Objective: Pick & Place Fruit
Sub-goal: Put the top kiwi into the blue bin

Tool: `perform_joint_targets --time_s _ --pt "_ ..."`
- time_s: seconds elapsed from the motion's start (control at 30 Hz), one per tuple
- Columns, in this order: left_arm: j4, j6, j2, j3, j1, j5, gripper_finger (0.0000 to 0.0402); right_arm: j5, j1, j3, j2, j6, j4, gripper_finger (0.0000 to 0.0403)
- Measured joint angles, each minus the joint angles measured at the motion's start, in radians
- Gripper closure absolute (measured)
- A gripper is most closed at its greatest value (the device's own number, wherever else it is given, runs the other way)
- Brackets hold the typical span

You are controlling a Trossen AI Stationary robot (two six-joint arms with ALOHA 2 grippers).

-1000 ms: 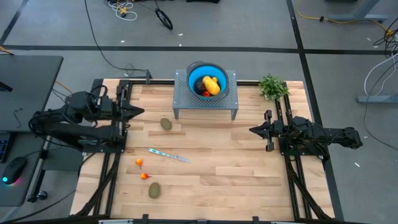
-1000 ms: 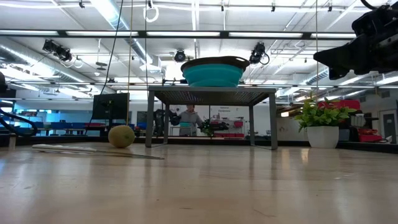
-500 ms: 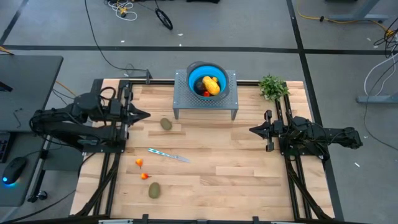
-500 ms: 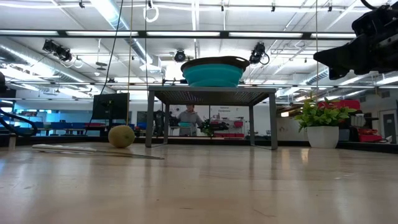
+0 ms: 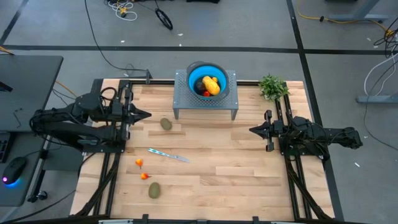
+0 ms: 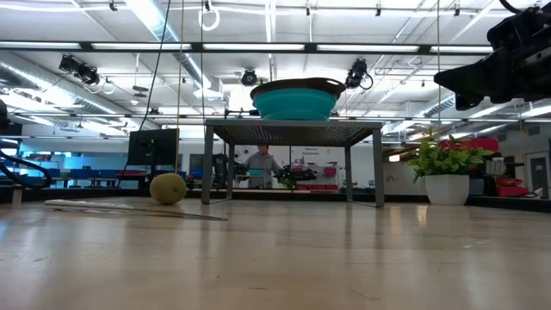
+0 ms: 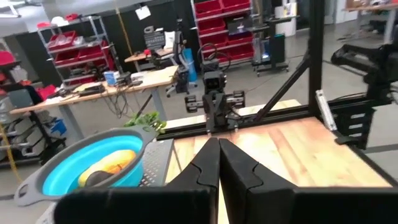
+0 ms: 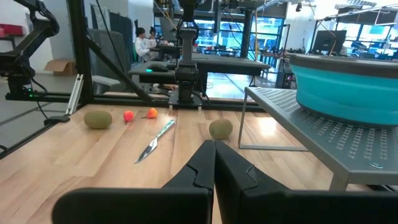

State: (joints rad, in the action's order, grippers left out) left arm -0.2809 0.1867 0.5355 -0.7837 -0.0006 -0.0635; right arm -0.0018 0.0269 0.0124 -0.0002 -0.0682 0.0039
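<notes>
Kiwi (image 5: 166, 124) lies on the table just ahead of the left gripper (image 5: 148, 114), whose fingers are pressed together, empty; right gripper (image 5: 251, 130) likewise closed.

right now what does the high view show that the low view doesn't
Only the high view shows the fruit inside the blue bowl, two small red-orange fruits, the front kiwi, and the shut left pincer. Only the low view shows the room behind, with a person beyond the metal stand. Both show the bowl on the stand, the potted plant, the knife and the rear kiwi.
</notes>
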Motion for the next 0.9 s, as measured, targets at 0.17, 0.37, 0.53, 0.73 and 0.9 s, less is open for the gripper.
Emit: perform_joint_targets --time_s 0.17,0.37,0.53,0.73,0.9 --pt "-0.001 0.000 0.019 0.000 0.000 -0.007 0.0397 0.000 0.000 0.000 0.000 0.000 0.000 0.0396" --pt "0.001 -0.024 0.033 0.000 0.000 -0.010 0.0398 0.000 0.000 0.000 0.000 0.000 0.000 0.0396" --pt "-0.022 -0.021 0.041 0.000 0.000 -0.032 0.0399 0.000 0.000 0.000 0.000 0.000 0.000 0.0396" --pt "-0.072 -0.042 0.049 0.027 0.000 -0.030 0.0400 0.000 0.000 0.000 0.000 0.000 0.000 0.0396" --pt "-0.073 -0.051 0.053 0.062 0.000 -0.022 0.0400 0.000 0.000 0.000 0.000 0.000 0.000 0.0396"
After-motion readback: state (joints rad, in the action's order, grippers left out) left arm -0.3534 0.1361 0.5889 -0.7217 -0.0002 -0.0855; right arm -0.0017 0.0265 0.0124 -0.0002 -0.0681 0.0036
